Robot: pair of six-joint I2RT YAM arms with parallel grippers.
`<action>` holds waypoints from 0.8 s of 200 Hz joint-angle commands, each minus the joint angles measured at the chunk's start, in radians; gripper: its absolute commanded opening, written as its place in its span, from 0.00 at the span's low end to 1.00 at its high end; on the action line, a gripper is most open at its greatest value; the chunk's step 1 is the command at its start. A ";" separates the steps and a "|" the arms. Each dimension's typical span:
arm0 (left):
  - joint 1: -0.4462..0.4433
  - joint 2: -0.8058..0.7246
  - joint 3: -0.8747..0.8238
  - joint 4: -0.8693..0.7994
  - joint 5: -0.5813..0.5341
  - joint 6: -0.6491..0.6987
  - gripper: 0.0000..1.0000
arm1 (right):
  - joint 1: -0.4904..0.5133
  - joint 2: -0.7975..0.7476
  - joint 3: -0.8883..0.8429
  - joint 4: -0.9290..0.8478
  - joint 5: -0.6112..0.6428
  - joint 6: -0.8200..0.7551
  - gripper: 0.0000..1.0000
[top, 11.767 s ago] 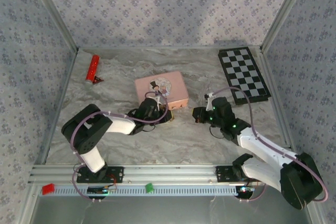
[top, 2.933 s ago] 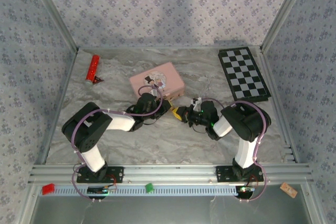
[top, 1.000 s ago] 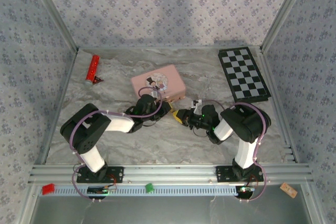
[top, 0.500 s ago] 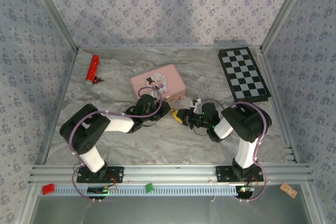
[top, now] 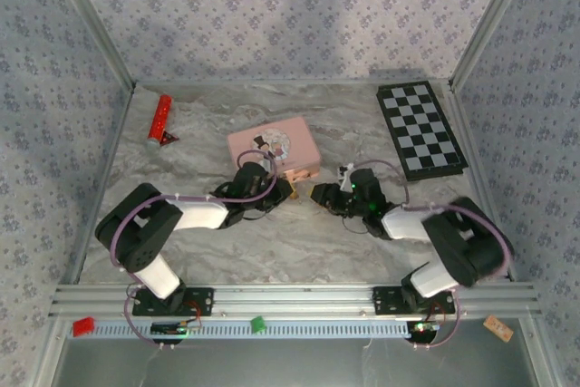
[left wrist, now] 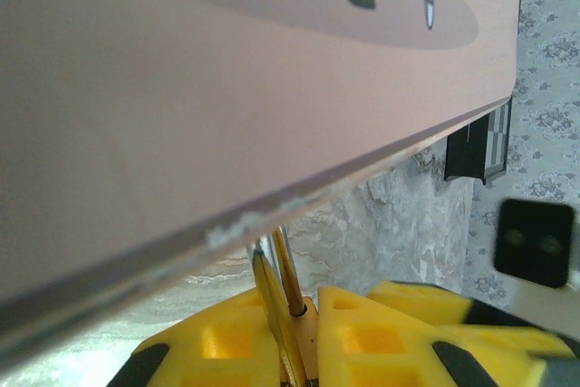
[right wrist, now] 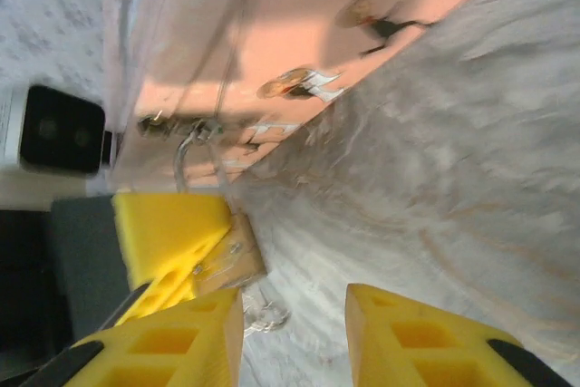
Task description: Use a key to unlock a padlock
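Two arms met near the counter's middle in the top view. The left end effector point(top: 281, 189) sat at the near edge of the pink tin point(top: 272, 144), with the right end effector point(top: 320, 194) just beside it.

From the left wrist, yellow fingers point(left wrist: 227, 342) pinched the padlock point(left wrist: 290, 314), its shackle pointing at the tin's wall.

From the right wrist, the right fingers point(right wrist: 426, 342) stood spread and empty, short of the brass body. A pale loop point(right wrist: 261, 316) hung under the body; whether it was the key could not be told.

Likely trouble: a turning push could twist the tiny lock in that pinch, or shove it against the tin.
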 commanded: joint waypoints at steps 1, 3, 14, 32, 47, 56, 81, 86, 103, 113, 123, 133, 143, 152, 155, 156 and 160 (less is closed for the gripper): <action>0.026 -0.020 0.007 -0.096 0.029 -0.108 0.03 | 0.138 -0.178 0.104 -0.422 0.357 -0.438 0.37; 0.027 -0.020 0.007 -0.095 0.031 -0.110 0.03 | 0.148 -0.186 0.099 -0.417 0.375 -0.457 0.37; 0.032 -0.023 0.010 -0.096 0.038 -0.118 0.04 | 0.176 -0.236 0.063 -0.371 0.449 -0.537 0.38; 0.036 -0.025 0.016 -0.103 0.046 -0.127 0.04 | 0.195 -0.289 -0.037 -0.197 0.489 -0.655 0.39; 0.037 -0.027 0.015 -0.103 0.052 -0.131 0.04 | 0.223 -0.310 -0.110 -0.057 0.480 -0.764 0.42; 0.037 -0.031 0.014 -0.102 0.054 -0.133 0.05 | 0.247 -0.307 -0.146 0.031 0.473 -0.840 0.43; 0.038 -0.040 0.015 -0.103 0.066 -0.133 0.05 | 0.325 -0.252 -0.163 0.107 0.482 -1.029 0.45; 0.037 -0.041 0.015 -0.103 0.069 -0.133 0.05 | 0.339 -0.236 -0.159 0.111 0.484 -1.059 0.45; 0.036 -0.044 0.016 -0.105 0.074 -0.134 0.05 | 0.376 -0.176 -0.159 0.175 0.502 -1.132 0.45; 0.036 -0.046 0.017 -0.109 0.075 -0.134 0.05 | 0.391 -0.140 -0.161 0.224 0.526 -1.151 0.44; 0.036 -0.049 0.015 -0.111 0.076 -0.134 0.05 | 0.403 -0.108 -0.161 0.264 0.547 -1.172 0.44; 0.036 -0.052 0.012 -0.111 0.076 -0.134 0.05 | 0.414 -0.074 -0.153 0.285 0.577 -1.195 0.43; 0.035 -0.052 0.010 -0.111 0.079 -0.135 0.05 | 0.424 -0.041 -0.144 0.311 0.607 -1.219 0.43; 0.034 -0.052 0.010 -0.112 0.083 -0.133 0.05 | 0.429 -0.015 -0.141 0.344 0.630 -1.236 0.43; 0.034 -0.052 0.010 -0.111 0.084 -0.133 0.05 | 0.429 -0.009 -0.141 0.353 0.637 -1.239 0.42; 0.033 -0.052 0.010 -0.111 0.085 -0.133 0.05 | 0.430 -0.006 -0.141 0.356 0.640 -1.240 0.43; 0.033 -0.052 0.010 -0.112 0.086 -0.132 0.05 | 0.429 0.000 -0.141 0.366 0.646 -1.243 0.43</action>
